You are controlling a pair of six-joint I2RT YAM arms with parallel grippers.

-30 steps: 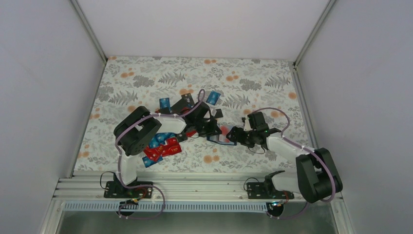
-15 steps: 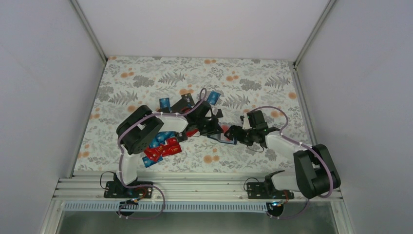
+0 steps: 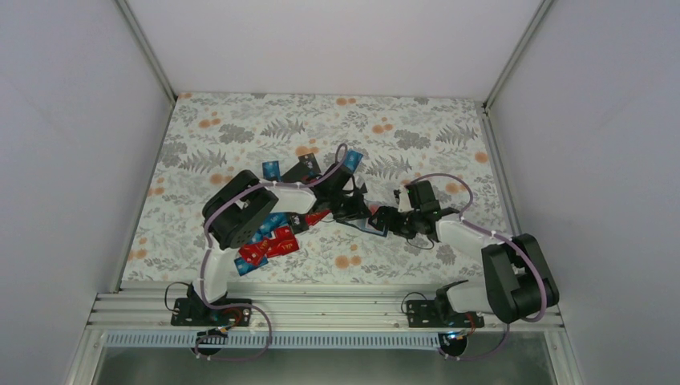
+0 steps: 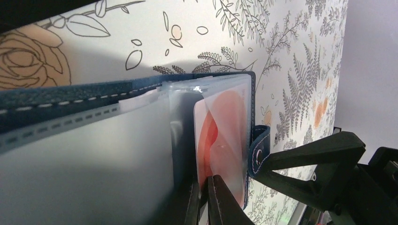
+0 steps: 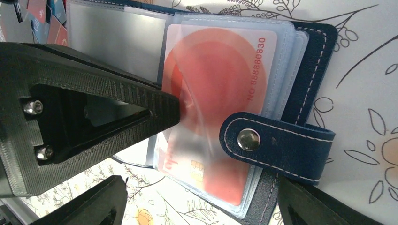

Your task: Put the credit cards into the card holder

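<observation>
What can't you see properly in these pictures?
Top view: the loose red and blue plastic cards are too small to read.
Left wrist view: the dark navy folding card holder is blurred, too close to the lens.
Right wrist view: the left gripper covers the holder's left sleeves; the snap strap hides part of the red plastic card.

Left arm's elbow (image 3: 240, 212) swung right, left gripper (image 3: 359, 215) edged right, right gripper (image 3: 386, 220) crept left, less red card (image 5: 211, 79) showed between them.

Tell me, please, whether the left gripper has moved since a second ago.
Yes. The left gripper has shifted slightly right, away from the red card pile.
</observation>
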